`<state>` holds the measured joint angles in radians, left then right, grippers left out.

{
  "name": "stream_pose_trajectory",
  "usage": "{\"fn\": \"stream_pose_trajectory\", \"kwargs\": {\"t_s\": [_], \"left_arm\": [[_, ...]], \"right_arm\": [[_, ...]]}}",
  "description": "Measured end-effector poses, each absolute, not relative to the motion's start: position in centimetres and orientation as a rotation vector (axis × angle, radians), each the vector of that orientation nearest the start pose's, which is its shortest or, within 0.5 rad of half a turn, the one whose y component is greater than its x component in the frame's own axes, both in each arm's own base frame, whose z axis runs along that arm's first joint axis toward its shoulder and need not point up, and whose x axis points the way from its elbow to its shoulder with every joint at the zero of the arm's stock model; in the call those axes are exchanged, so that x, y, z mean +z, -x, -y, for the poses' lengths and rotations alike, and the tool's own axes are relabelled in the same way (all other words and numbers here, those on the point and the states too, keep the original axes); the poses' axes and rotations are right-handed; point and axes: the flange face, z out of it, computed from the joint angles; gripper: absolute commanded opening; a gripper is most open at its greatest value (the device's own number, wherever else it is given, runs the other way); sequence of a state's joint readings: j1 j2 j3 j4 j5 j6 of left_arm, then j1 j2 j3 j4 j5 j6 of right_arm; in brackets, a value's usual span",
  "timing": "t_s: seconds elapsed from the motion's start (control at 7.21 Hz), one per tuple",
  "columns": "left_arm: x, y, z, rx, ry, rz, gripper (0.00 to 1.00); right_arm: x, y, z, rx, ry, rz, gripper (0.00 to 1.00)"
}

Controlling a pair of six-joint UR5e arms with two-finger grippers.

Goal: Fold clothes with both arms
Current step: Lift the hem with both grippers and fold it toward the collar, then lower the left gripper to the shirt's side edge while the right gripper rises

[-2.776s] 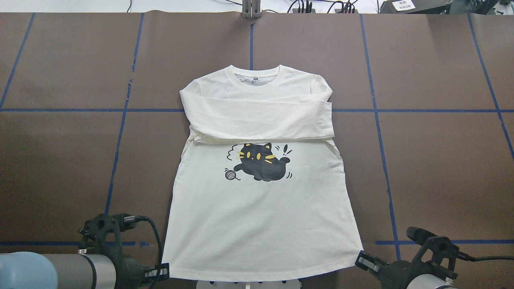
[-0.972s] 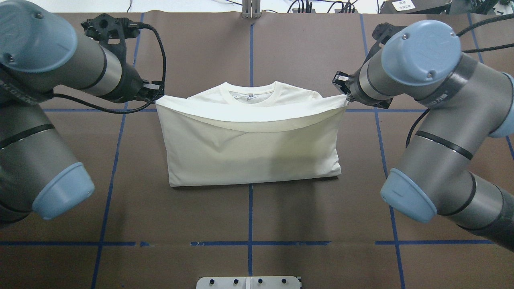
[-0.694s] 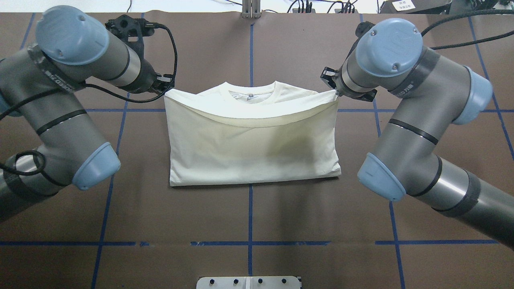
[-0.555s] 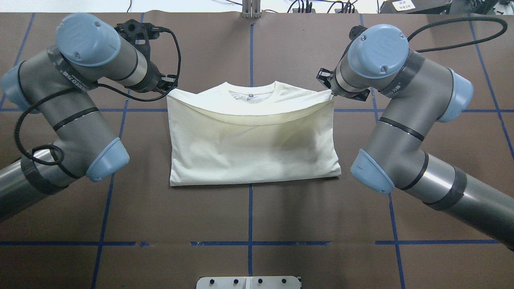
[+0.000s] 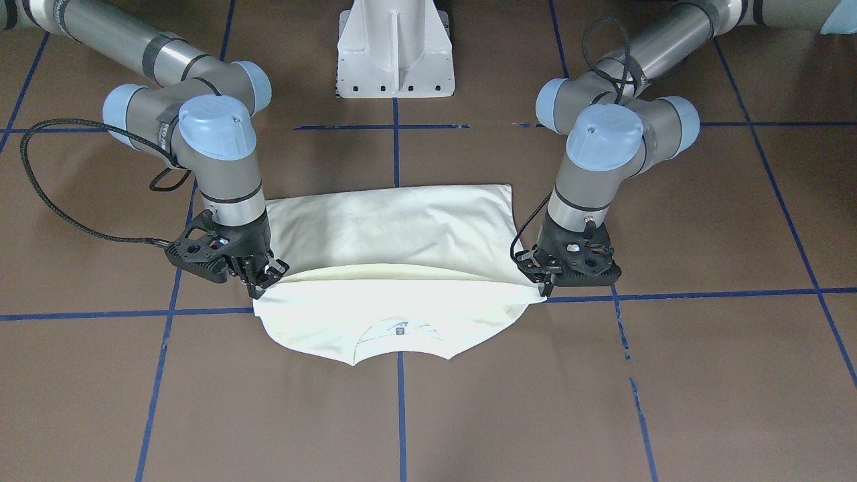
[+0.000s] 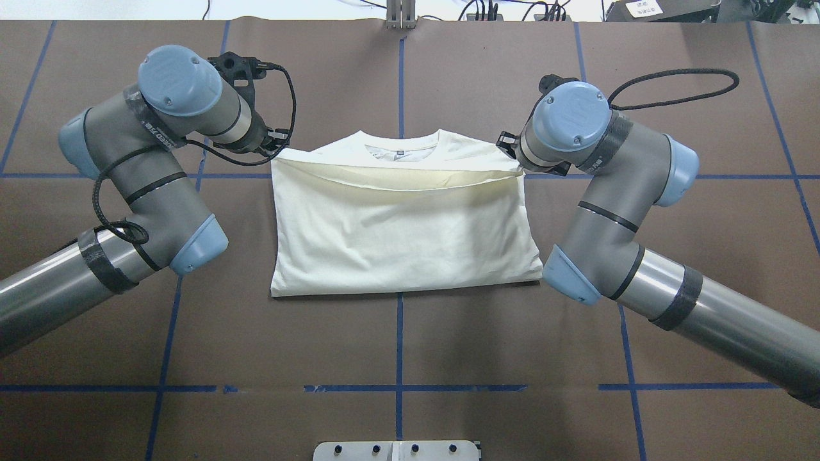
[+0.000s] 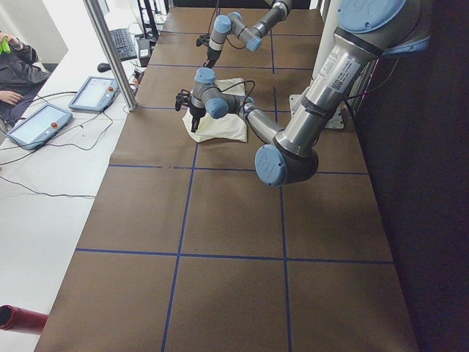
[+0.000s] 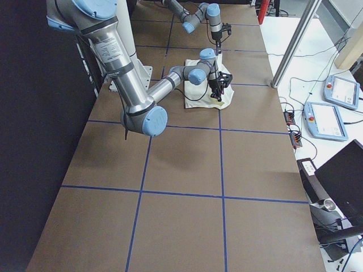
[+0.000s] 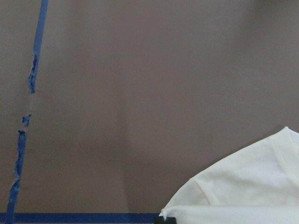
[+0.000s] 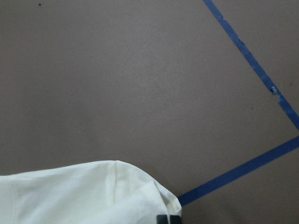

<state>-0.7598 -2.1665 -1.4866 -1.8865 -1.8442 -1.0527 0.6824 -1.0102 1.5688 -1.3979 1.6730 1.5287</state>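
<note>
An unreadable neck label and a black cat print, now hidden in the fold, mark the T-shirt

A brown tabletop carries a grid of blue tape lines. Beside it, on a white surface, lie a far teach pendant, a near teach pendant, a keyboard and loose cables. An aluminium post stands at the tabletop's edge.

— Where's room near the shirt?
— Open bench past its collar and past its folded edge. The left arm and the right arm stand close beside its two sides.
</note>
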Motion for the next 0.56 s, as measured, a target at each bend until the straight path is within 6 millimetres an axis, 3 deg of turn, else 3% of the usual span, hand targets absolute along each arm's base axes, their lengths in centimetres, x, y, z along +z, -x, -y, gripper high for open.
{"fn": "stream_pose_trajectory", "kwargs": {"t_s": [0.14,0.42,0.56], "left_arm": [[31.7,-45.4,57.0,-0.105,-0.282,-0.818,0.99],[31.1,-45.3,56.2,-0.050,-0.325,-0.847,1.00],[30.5,-44.3,55.2,-0.017,-0.355,-0.872,1.00]], "right_arm": [[32.5,47.0,53.4,0.567,-0.172,0.722,0.99],[32.3,46.7,53.4,0.485,-0.206,0.713,1.00],[31.9,45.4,54.2,0.410,-0.233,0.714,1.00]]}}
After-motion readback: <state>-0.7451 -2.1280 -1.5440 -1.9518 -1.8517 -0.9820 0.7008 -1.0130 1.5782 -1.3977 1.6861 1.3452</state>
